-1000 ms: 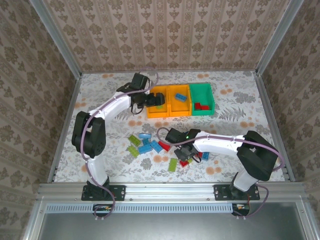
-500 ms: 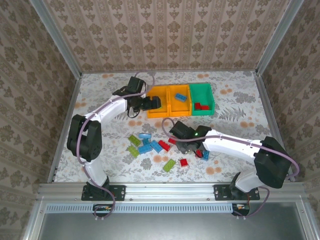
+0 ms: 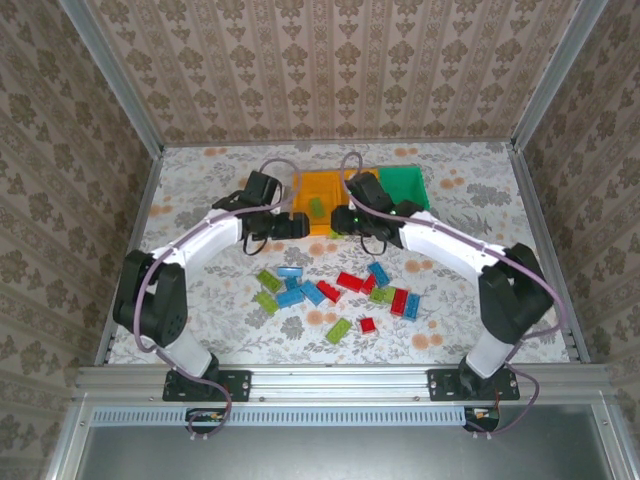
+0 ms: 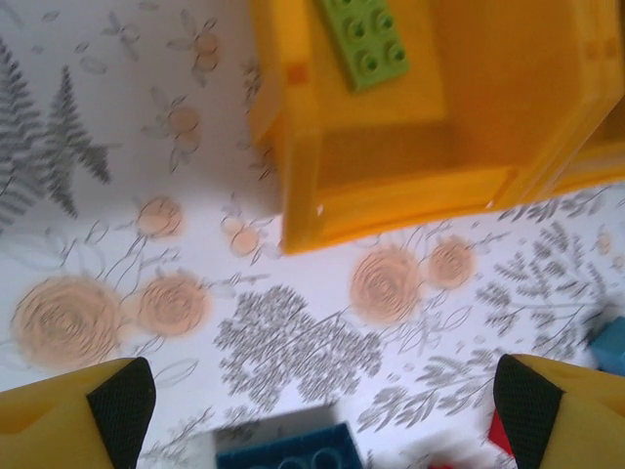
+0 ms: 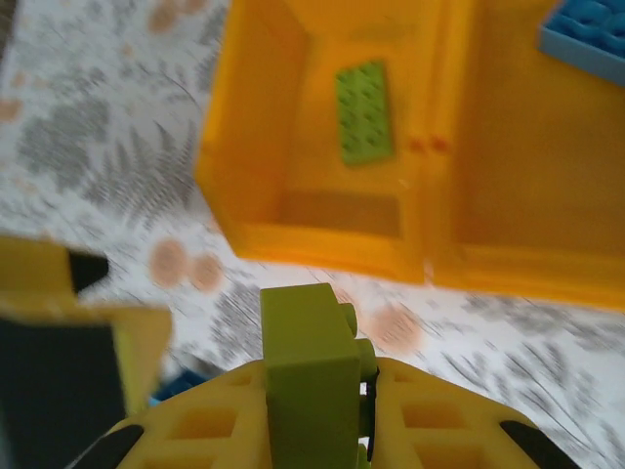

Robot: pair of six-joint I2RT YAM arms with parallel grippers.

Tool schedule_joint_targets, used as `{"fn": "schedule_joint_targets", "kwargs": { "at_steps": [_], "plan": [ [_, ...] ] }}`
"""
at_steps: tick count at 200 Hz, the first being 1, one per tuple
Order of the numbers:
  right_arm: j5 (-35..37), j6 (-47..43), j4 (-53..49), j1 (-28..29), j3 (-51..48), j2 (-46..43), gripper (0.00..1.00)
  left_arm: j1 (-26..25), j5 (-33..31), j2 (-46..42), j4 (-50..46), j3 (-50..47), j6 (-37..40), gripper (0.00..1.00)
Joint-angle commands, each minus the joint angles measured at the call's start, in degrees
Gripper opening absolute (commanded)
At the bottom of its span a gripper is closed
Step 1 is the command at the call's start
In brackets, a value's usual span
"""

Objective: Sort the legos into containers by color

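The right claw (image 3: pixel 345 222) is closed on a lime green brick (image 5: pixel 308 366), which stands upright between its yellow fingers. It hangs over the worktop (image 3: pixel 200 180), just in front of the near wall of the left orange bin (image 5: pixel 256 137). Inside that bin a second lime green brick (image 5: pixel 363 112) lies flat on the floor, studs up. The middle orange bin (image 5: pixel 508 195) adjoins it on the right and has a blue brick (image 5: pixel 591 39) at its far end. The green bin (image 3: pixel 410 180) closes the row on the right, partly hidden behind the right arm.

The left claw (image 3: pixel 292 226) is spread wide with nothing between its fingers. It hovers beside the left orange bin's near left corner, close to the right claw. Its wrist view looks down on the patterned worktop, with another blue brick (image 4: pixel 283 451) just below its fingers.

The loose legos (image 3: pixel 313 292) lie scattered on the worktop nearer the arm bases, well apart from the bins: red, blue and lime pieces in a rough band.
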Motion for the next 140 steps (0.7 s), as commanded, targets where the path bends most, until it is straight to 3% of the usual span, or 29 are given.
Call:
{"fn": "schedule_joint_targets", "kwargs": {
  "at_steps": [1,53,140],
  "plan": [
    [-4.78,5.98,3.27,-1.35,5.37,5.12,0.25,0.28,-3.31,-3.28,-1.51,-2.9,1.72,0.93],
    [-6.02,11.12,4.06,-3.45,17.3,18.03,0.26,3.15,-3.9,-6.8,-1.25,-7.57,-0.16,0.94],
    [-1.9,9.01,-1.6,-3.54,27.91,26.14,0.45,3.98,-0.38,-9.0,-1.5,-12.41,-0.13,0.94]
  ]
}}
